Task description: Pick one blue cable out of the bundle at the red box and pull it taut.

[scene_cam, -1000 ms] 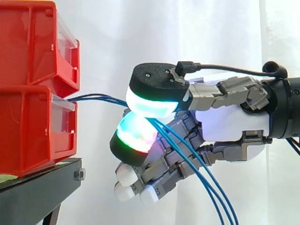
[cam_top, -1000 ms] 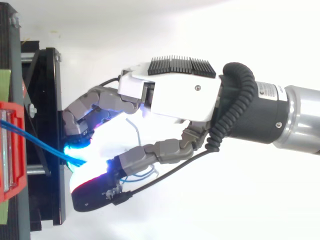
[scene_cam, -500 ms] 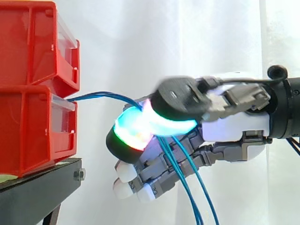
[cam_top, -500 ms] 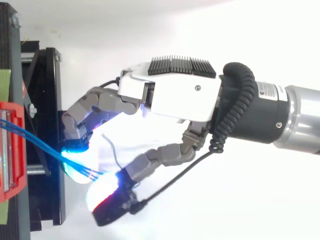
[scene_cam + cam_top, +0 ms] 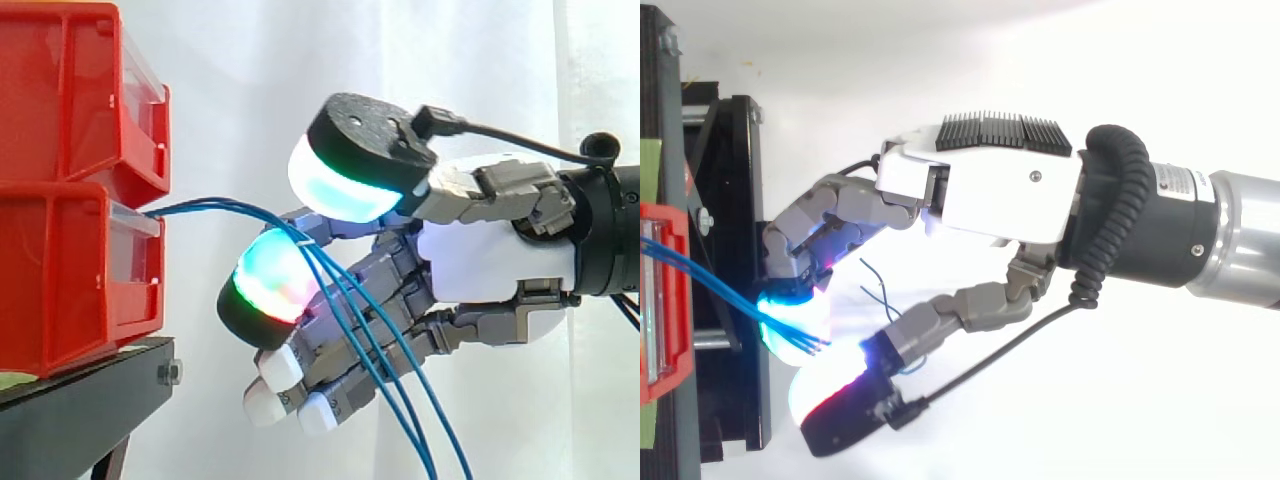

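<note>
With the thumb [image 5: 350, 170] lifted again toward upper centre, the hand [image 5: 495, 265] has its fingers [image 5: 270, 285] released, pinching nothing, and the blue cables [image 5: 225, 207] run from the red box [image 5: 60, 270] at left, drape slack over them and drop to lower right, so none is yet singled out.

The hand [image 5: 1000, 195] is seen with its fingers bent. Blue cables [image 5: 718, 288] are led from the red box [image 5: 670, 380], beyond the fingertips, across the cyan-lit fingertip [image 5: 777, 300], and are lost in the glare beside the thumb [image 5: 835, 425]. A black stand [image 5: 740, 150] is seen beneath the fingertips.
</note>
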`<act>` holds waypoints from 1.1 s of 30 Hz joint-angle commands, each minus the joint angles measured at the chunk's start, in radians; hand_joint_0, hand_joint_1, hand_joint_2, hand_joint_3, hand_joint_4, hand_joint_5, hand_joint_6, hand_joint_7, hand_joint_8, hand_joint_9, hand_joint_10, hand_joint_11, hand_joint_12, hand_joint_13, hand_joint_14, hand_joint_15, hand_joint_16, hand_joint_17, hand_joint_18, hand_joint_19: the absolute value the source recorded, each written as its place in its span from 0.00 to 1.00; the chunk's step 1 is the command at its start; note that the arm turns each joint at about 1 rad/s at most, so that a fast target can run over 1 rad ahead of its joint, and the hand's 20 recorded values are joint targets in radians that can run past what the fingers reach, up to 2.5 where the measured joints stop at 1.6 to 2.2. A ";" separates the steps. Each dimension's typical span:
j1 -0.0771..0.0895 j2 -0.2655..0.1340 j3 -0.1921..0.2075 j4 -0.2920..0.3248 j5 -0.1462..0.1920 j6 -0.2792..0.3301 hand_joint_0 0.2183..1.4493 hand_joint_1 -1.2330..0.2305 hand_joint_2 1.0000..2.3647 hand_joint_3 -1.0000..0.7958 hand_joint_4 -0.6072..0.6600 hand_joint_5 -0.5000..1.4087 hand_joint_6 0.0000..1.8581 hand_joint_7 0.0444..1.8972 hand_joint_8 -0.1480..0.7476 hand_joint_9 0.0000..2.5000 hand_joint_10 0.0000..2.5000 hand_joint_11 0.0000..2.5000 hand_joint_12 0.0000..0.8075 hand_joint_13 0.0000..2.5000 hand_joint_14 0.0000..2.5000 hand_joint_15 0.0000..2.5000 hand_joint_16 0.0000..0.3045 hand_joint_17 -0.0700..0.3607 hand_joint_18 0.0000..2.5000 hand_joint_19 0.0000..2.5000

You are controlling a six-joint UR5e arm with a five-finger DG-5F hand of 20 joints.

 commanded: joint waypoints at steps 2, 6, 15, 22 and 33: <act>0.000 0.000 0.000 0.000 0.000 0.000 0.27 0.44 0.00 0.28 0.45 0.19 0.49 0.51 0.49 0.34 0.00 0.21 0.46 0.23 0.00 0.12 0.15 0.41 0.21 0.14; 0.000 0.000 0.001 0.000 0.000 0.000 0.30 0.36 0.01 0.41 0.51 0.19 0.51 0.50 0.54 0.35 0.00 0.21 0.50 0.24 0.00 0.12 0.17 0.43 0.23 0.14; 0.002 0.000 0.000 0.000 0.000 0.000 0.44 0.24 0.01 0.35 0.45 0.18 0.51 0.57 0.55 0.34 0.00 0.23 0.48 0.25 0.00 0.11 0.16 0.41 0.25 0.12; 0.002 0.000 0.000 0.000 0.000 0.000 0.47 0.22 0.00 0.28 0.41 0.18 0.52 0.65 0.50 0.35 0.00 0.23 0.46 0.26 0.00 0.11 0.15 0.40 0.26 0.10; 0.002 0.000 0.000 -0.002 0.000 0.000 0.27 0.18 0.00 0.28 0.48 0.21 0.50 0.53 0.48 0.38 0.00 0.22 0.45 0.28 0.00 0.13 0.14 0.39 0.26 0.12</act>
